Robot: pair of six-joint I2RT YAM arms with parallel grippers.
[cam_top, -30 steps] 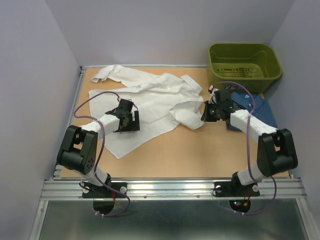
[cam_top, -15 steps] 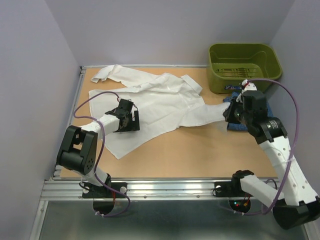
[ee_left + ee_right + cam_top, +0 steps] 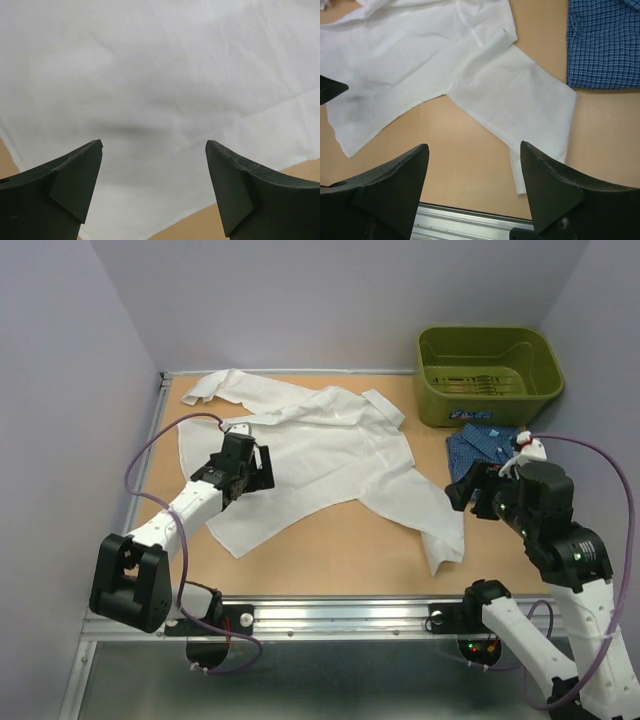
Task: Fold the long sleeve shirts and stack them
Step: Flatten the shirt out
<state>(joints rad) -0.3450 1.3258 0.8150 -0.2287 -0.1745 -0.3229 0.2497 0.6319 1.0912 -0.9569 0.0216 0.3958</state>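
The white long sleeve shirt [image 3: 320,450] lies spread on the table, collar toward the back. One sleeve [image 3: 435,520] stretches out toward the near right. The dark blue checked shirt [image 3: 480,448] lies folded at the right, in front of the bin. My left gripper [image 3: 260,470] hovers open over the white shirt's left half; white cloth [image 3: 160,75] fills its view and nothing is between the fingers [image 3: 154,145]. My right gripper [image 3: 468,490] is raised and open above the sleeve's end, holding nothing [image 3: 475,147]. Its view shows the sleeve [image 3: 520,100] and the blue shirt [image 3: 605,45].
An olive-green bin [image 3: 490,365] stands at the back right corner. Grey walls close in the table on three sides. An aluminium rail [image 3: 340,615] runs along the near edge, also seen below the right gripper as the rail [image 3: 465,220].
My right gripper pulled the white sleeve out to the right, opened and let it go, then rose toward the near right. The left gripper rose over the shirt.
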